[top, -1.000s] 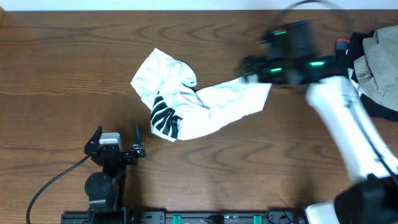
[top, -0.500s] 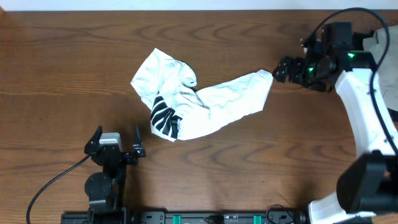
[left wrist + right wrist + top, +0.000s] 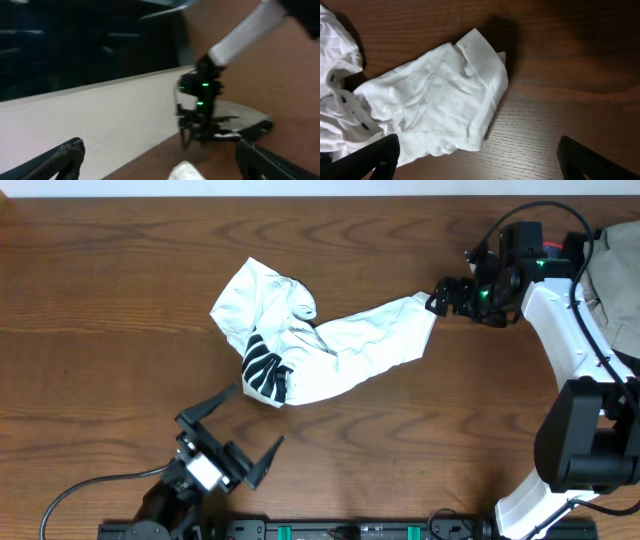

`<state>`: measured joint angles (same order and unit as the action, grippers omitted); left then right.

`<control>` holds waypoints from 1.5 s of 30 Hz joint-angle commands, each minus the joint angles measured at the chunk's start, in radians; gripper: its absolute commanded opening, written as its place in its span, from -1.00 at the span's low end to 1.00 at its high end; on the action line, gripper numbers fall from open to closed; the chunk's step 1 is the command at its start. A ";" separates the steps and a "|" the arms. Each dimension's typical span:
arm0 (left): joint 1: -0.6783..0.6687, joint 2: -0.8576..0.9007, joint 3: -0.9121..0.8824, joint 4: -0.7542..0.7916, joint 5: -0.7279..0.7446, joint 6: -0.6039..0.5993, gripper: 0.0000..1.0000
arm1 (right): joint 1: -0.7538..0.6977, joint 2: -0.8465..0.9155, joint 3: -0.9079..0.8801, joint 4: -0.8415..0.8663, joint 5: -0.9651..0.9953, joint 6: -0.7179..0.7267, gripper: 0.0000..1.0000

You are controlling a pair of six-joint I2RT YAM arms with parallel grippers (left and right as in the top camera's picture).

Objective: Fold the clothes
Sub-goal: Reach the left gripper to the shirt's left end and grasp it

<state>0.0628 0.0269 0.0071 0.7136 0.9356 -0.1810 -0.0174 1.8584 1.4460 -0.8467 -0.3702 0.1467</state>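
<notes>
The clothes (image 3: 320,345) lie crumpled mid-table: a thin white garment with a black striped patch (image 3: 263,368) and one sleeve stretched to the right. My right gripper (image 3: 445,295) hangs open just past that sleeve's end (image 3: 425,305). In the right wrist view the sleeve (image 3: 435,100) lies flat between and ahead of the wide-apart fingers (image 3: 370,160), and the gripper (image 3: 480,167) holds nothing. My left gripper (image 3: 237,433) stands open near the front edge, below the striped patch and turned diagonally. The blurred left wrist view shows a bit of white cloth (image 3: 186,171) between its spread jaws (image 3: 162,167).
A pile of khaki and dark clothing (image 3: 610,280) sits at the right edge, behind the right arm. A black cable (image 3: 90,490) trails from the left arm's base. The table's far edge (image 3: 300,194) runs along the top.
The right gripper has swung down to the sleeve's end. The left arm has turned from facing straight up the table to a diagonal pose, shifting right.
</notes>
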 commanded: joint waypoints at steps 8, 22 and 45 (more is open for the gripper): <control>-0.002 -0.003 0.010 -0.208 -0.106 -0.085 0.96 | 0.005 0.006 -0.001 -0.001 -0.023 -0.021 0.99; -0.002 0.240 0.227 -0.458 -0.316 -0.154 0.96 | 0.005 0.006 -0.001 -0.019 -0.076 -0.021 0.99; -0.304 0.946 1.014 -1.409 -0.792 0.004 0.96 | 0.005 0.006 -0.001 -0.001 -0.026 -0.021 0.99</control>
<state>-0.1577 0.9306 0.9894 -0.6834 0.3187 -0.2050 -0.0174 1.8584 1.4441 -0.8494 -0.3996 0.1398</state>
